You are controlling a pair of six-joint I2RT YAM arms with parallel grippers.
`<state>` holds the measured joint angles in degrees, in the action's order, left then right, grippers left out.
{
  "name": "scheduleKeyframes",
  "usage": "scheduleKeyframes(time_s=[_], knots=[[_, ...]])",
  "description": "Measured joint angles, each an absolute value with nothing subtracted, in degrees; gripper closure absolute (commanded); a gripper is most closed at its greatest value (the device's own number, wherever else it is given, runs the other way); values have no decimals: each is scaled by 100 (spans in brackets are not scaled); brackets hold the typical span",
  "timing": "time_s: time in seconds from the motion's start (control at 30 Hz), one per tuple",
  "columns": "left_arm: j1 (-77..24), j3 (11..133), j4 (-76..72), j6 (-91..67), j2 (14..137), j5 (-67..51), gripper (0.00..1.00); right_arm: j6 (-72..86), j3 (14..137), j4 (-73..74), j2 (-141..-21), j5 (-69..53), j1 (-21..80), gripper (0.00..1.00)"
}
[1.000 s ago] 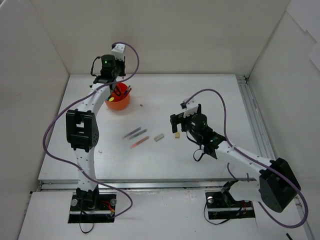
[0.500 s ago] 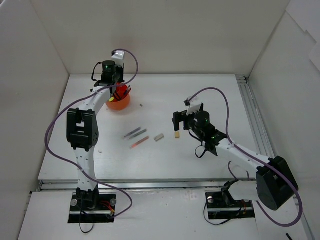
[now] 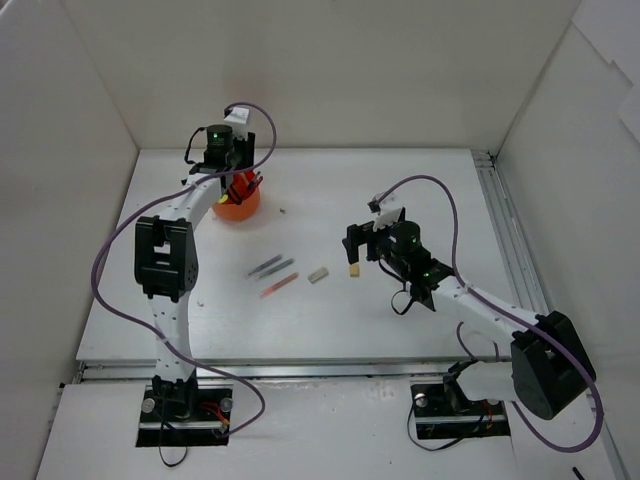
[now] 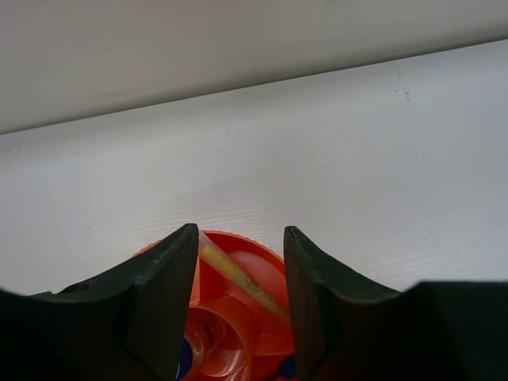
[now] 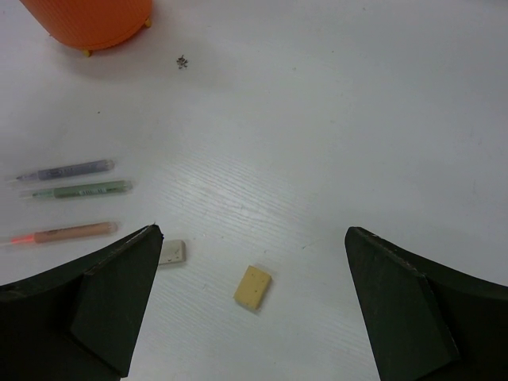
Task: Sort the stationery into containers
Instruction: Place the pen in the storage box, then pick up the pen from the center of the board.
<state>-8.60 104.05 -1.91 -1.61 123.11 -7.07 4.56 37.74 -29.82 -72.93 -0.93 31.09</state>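
The orange organizer (image 3: 237, 207) stands at the back left with several pens in it. My left gripper (image 3: 240, 181) hangs right over it, jaws parted. In the left wrist view a clear pen with a yellow core (image 4: 224, 265) lies slanted in a compartment of the organizer (image 4: 266, 274), between the open fingers (image 4: 240, 246). My right gripper (image 3: 356, 246) hovers wide open above a yellow eraser (image 5: 253, 287), with a grey eraser (image 5: 171, 252) to its left. Three pens lie further left: greyish (image 5: 67, 171), green (image 5: 79, 190) and red (image 5: 67, 233).
White walls close in the table on the left, back and right. A small dark speck (image 3: 283, 211) lies right of the organizer. The left arm's purple cable loops above the organizer.
The left gripper's jaws have parted over the organizer, and the yellow-cored pen now rests in it. The right gripper stays above the yellow eraser.
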Motion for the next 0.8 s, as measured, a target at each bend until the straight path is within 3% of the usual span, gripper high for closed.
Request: scheduleKeyframes(time_s=[0.2,0.33,0.43,0.63,0.8], knots=[[-860,10256,-45,-268,12057,-757,47,381,3795,-2943,-7297,-711,3135,2],[-860,9907,97,-456,11448,-913,25,-224,4217,-2469,-7511,-947,3435,2],[-860,9421,110,-720,10652,-1100,19,-786,4980,-1920,-8121,-1236,3872,2],[-1041,8034,167,-1260,8580,-1199,17,-1463,6230,-1131,-9607,-1918,4351,2],[-1376,5774,154,-1791,6475,-1216,0,-1712,6751,-790,-10532,-2215,4595,2]])
